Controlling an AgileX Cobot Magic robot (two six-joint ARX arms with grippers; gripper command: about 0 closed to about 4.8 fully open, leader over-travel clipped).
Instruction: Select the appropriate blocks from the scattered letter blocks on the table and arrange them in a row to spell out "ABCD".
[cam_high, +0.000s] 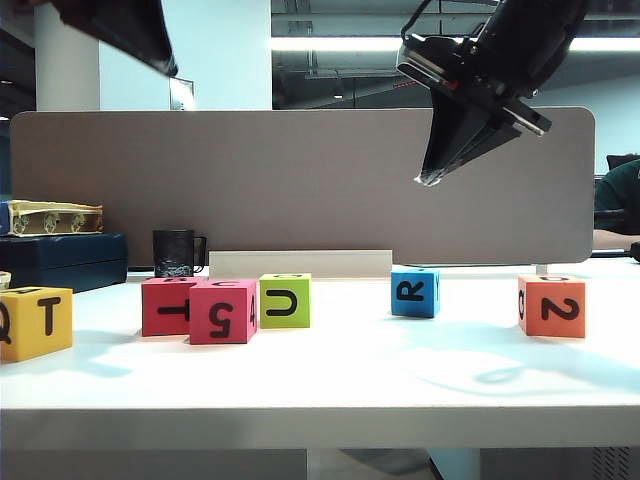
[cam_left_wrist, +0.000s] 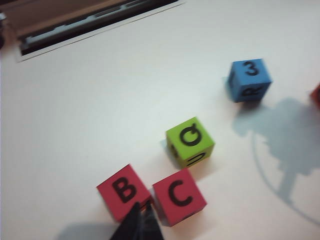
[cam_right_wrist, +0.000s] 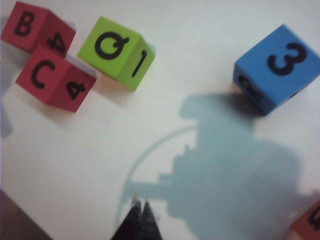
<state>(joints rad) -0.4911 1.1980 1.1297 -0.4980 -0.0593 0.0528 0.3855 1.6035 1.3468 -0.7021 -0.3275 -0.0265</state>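
Observation:
Six foam cubes stand on the white table (cam_high: 400, 365): yellow Q/T (cam_high: 36, 322) at far left, red T (cam_high: 166, 305), red 5 (cam_high: 222, 311), green U (cam_high: 285, 300), blue R (cam_high: 414, 292), orange 2 (cam_high: 551, 305) at right. From above, the two touching red cubes show B (cam_left_wrist: 122, 191) and C (cam_left_wrist: 179, 196) on their tops. My left gripper (cam_left_wrist: 142, 207) (cam_high: 168, 66) hangs shut and empty high over them. My right gripper (cam_right_wrist: 139, 204) (cam_high: 428, 180) is shut and empty, raised above the bare table between the green cube (cam_right_wrist: 116, 52) and the blue cube (cam_right_wrist: 277, 67).
A grey partition (cam_high: 300, 180) closes off the back of the table. A black mug (cam_high: 174, 252) and a low white strip (cam_high: 300, 263) stand against it. A dark blue case (cam_high: 60, 262) with a tan tray on it sits at the back left.

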